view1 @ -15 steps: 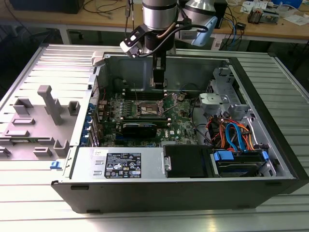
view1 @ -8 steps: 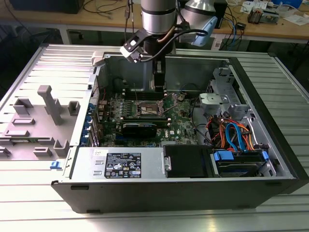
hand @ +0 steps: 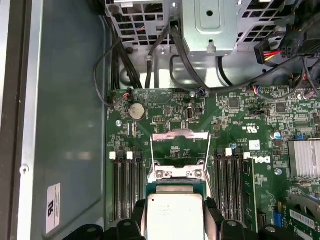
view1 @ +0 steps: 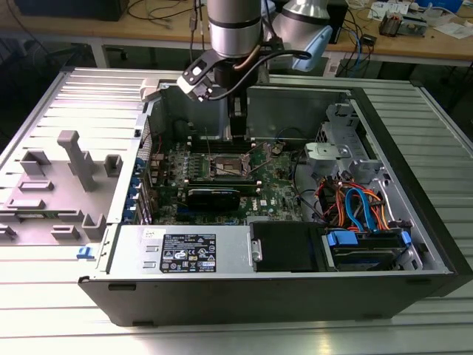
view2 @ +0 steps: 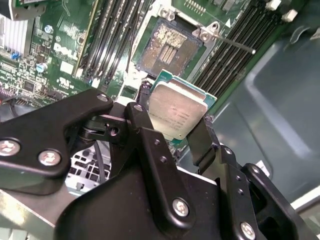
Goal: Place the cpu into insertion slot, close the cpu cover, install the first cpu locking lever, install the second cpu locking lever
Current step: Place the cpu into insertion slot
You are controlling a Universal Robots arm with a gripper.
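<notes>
My gripper [view2: 176, 131] is shut on the cpu [view2: 177, 112], a flat silver-topped chip with a green rim, held by its edges between two black fingers [view2: 145, 127]. It hangs a little above and beside the insertion slot [view2: 166, 46], whose golden-brown contact field lies bare. In the first wrist view the cpu [hand: 175, 212] sits in my gripper [hand: 175, 222], and the cpu cover [hand: 180, 150] is swung open beyond it. A thin locking lever [view2: 235, 45] sticks out beside the slot. The exterior view has my gripper [view1: 238, 132] inside the open case, over the slot [view1: 225, 164].
Black memory slots [view2: 112, 40] flank the socket on both sides. The case wall [hand: 70, 125] is close by, and the drive cage [view1: 336, 151] with cable bundles [view1: 358, 203] is at the exterior view's right. A grey fixture [view1: 70, 159] stands outside the case.
</notes>
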